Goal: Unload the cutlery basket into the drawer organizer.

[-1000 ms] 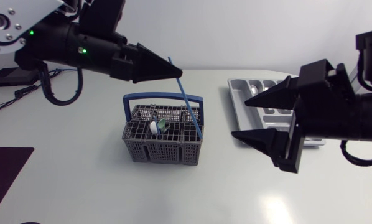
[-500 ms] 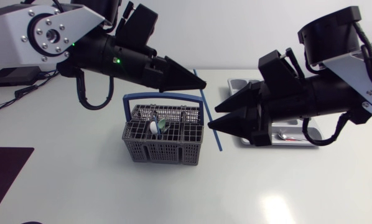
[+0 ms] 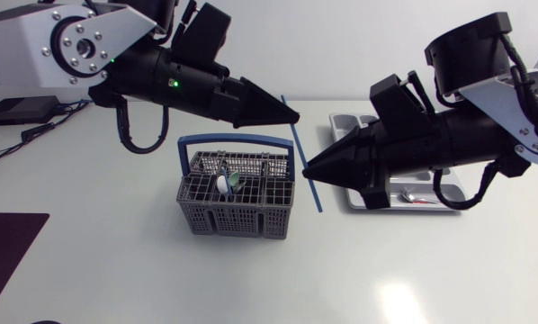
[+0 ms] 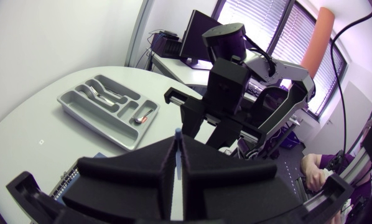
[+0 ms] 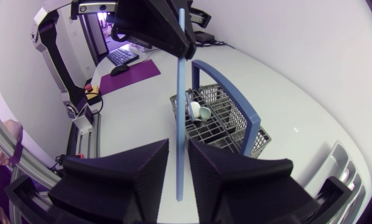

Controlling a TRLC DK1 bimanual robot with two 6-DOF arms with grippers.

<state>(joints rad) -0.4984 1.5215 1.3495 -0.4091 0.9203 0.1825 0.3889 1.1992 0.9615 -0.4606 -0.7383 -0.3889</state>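
white table [image 3: 116, 261] under both arms. the left arm comes in from the upper left, and its left gripper [image 3: 294, 116] hangs above the basket's far right corner, clenched on the top end of a thin blue stick [image 3: 298, 144]; in the left wrist view the stick's tip pokes out between the pressed-together fingers. the right arm comes in from the right, over the organizer. the right gripper [image 3: 307, 167] is at the stick's middle, fingers on either side of it with thin gaps showing in the right wrist view, closing on it, not yet gripping. the grey cutlery basket [image 3: 237, 216] with a blue handle stands mid-table, and a small white-and-green item [image 3: 226, 183] is in it. the grey drawer organizer [image 3: 344, 129] lies to the right, partly hidden, with cutlery [image 4: 141, 116] in it. the stick slants down between basket and organizer.
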